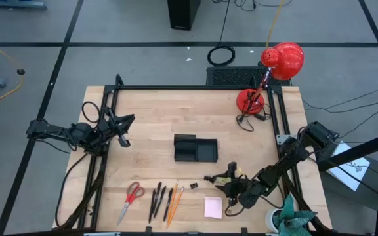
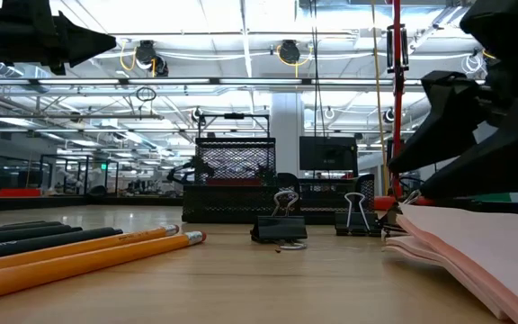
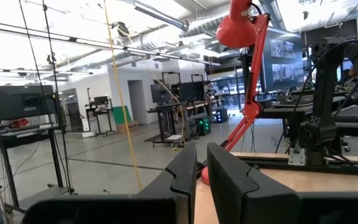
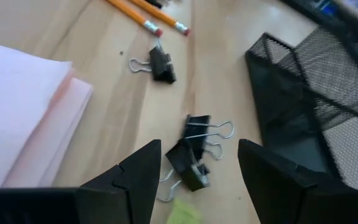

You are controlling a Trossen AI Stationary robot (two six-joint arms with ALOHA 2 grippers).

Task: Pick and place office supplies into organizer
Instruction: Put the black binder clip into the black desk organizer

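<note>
Wooden surface [image 1: 156, 124] carries the office supplies I see from here. My right arm reaches low over its near right part, its gripper [image 4: 197, 171] with jaws spread wide over a small cluster of binder clips [image 4: 191, 155], not gripping them. My left arm sits folded at the surface's left edge, raised, its gripper [image 3: 202, 177] pointing across toward the red lamp [image 1: 277, 65]; its jaws are nearly closed and hold nothing. One black organizer [image 1: 195, 149] stands mid-surface. One pink sticky pad [image 1: 213, 207] lies just to the near side of the right gripper. Along the near edge: one pair of red scissors [image 1: 131, 198], four dark pens [image 1: 157, 198], two pencils [image 1: 172, 200], and one separate clip [image 4: 160, 64] beside the pencil erasers.
</note>
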